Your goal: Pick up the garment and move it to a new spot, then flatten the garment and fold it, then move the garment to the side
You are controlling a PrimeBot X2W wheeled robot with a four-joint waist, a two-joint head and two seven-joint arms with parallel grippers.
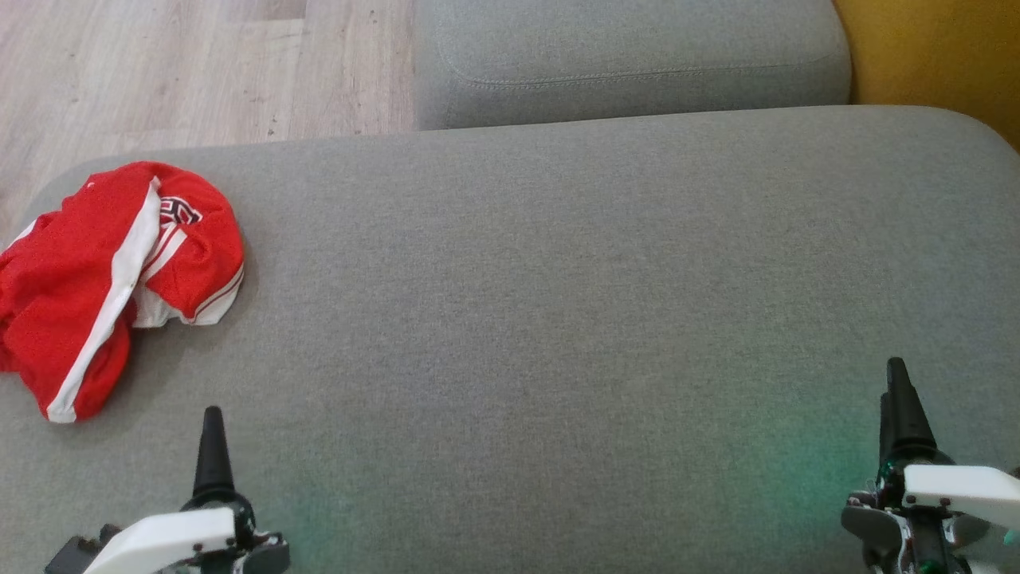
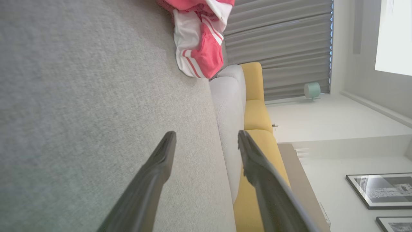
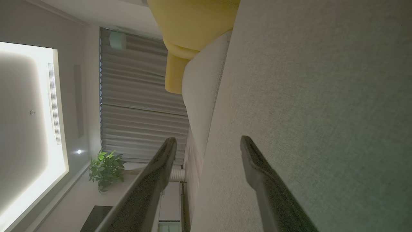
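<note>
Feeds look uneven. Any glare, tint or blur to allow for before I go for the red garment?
Head view: evenly lit, red garment sharp, soft shadow beside it; faint green glow on the grey cushion by the left pincer and right pincer. Left wrist view: bright panel blown out, garment washed to pink, fingers soft. Right wrist view: dim, bright panel overexposed.

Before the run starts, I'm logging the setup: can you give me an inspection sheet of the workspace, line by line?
Surface: grey sofa cushion, flat, with a faint green glow near the front edge.
Job's things: red and white jersey, crumpled in a heap at the cushion's left end, not yet folded.
Clutter: nothing seen.
Grippers: left gripper open, over the cushion, apart from the jersey; right gripper open, holding nothing.
Cables: nothing seen.
Surroundings: wooden floor, second grey cushion, yellow upholstery, pleated curtain, potted plant.
</note>
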